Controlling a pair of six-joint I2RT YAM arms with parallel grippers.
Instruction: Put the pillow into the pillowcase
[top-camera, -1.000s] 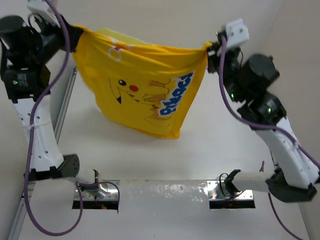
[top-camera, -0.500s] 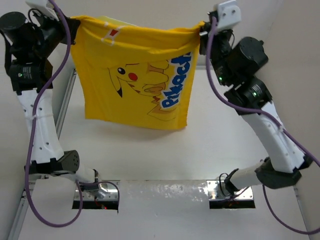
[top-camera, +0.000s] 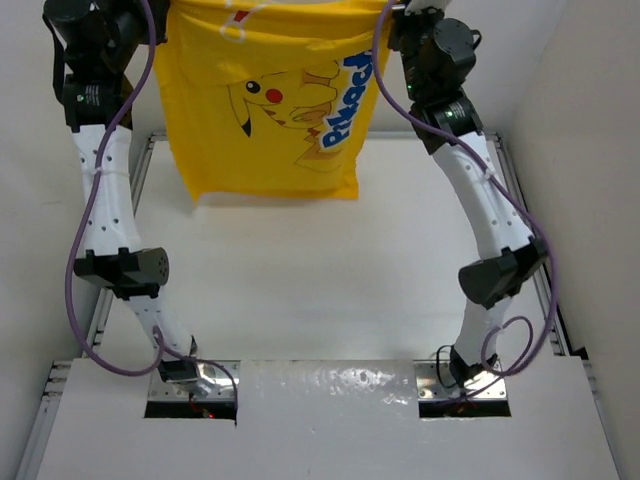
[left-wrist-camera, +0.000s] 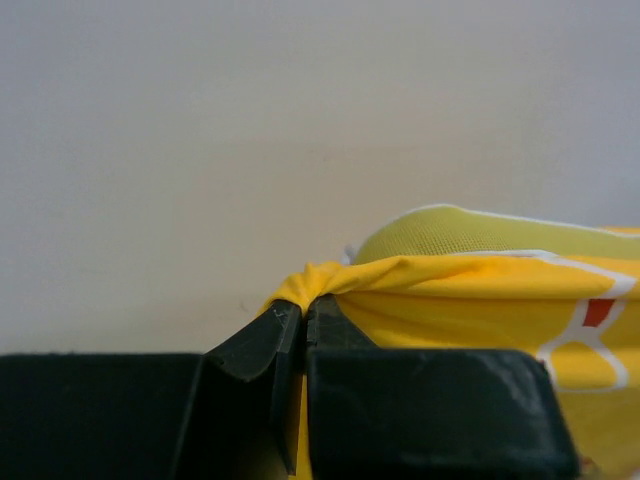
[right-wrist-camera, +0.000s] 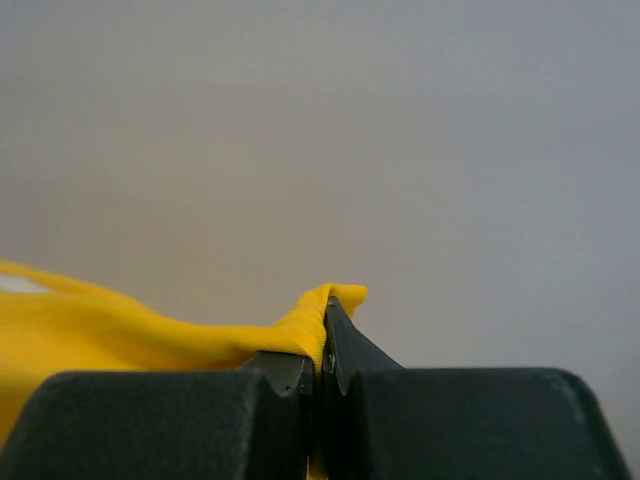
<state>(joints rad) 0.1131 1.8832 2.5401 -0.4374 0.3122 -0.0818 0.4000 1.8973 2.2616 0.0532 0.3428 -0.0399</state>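
The yellow pillowcase (top-camera: 270, 100) with the Pikachu print hangs in the air between my two raised arms, its lower edge above the far part of the table. My left gripper (top-camera: 165, 12) is shut on its top left corner, and my right gripper (top-camera: 392, 12) is shut on its top right corner. In the left wrist view the gripper (left-wrist-camera: 303, 305) pinches a fold of the case (left-wrist-camera: 470, 300). A paler, textured rounded surface (left-wrist-camera: 450, 230) with a white edge shows behind it, perhaps the pillow. In the right wrist view the gripper (right-wrist-camera: 326, 305) pinches the case (right-wrist-camera: 120, 330). No pillow lies on the table.
The white table (top-camera: 320, 290) lies below the hanging case. A metal rail (top-camera: 115, 275) runs along its left side and another (top-camera: 545, 270) along its right. White walls stand behind and to the right. The arm bases sit at the near edge (top-camera: 190, 385).
Both arms have carried the pillowcase further back. The case was slack and slanted between them. It now hangs straight down.
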